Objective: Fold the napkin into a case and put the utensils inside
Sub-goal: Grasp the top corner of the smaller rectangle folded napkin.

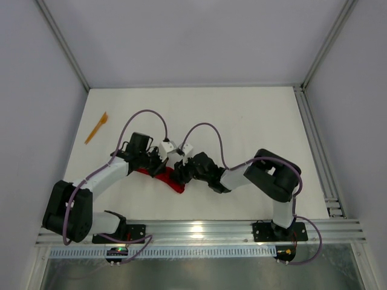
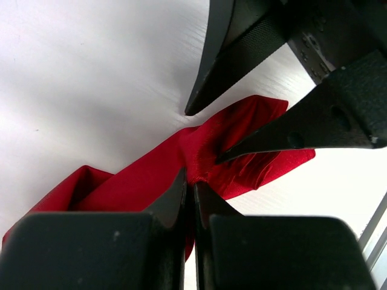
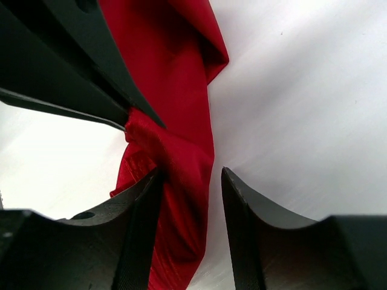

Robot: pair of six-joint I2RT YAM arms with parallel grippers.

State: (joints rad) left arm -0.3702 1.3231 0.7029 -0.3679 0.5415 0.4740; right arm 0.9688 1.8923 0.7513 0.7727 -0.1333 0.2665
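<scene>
The bright red soft cloth napkin (image 1: 164, 177) lies bunched in a long strip on the white table (image 1: 254, 115), between both arms. The left gripper (image 2: 192, 184) is pressed together, pinching a gathered fold at mid-strip. The right gripper (image 3: 192, 175) straddles the same strip (jaws spread, one finger touching cloth), clamping nothing.

No writing, label, brand mark, number or sign can be read anywhere in the three views.
</scene>
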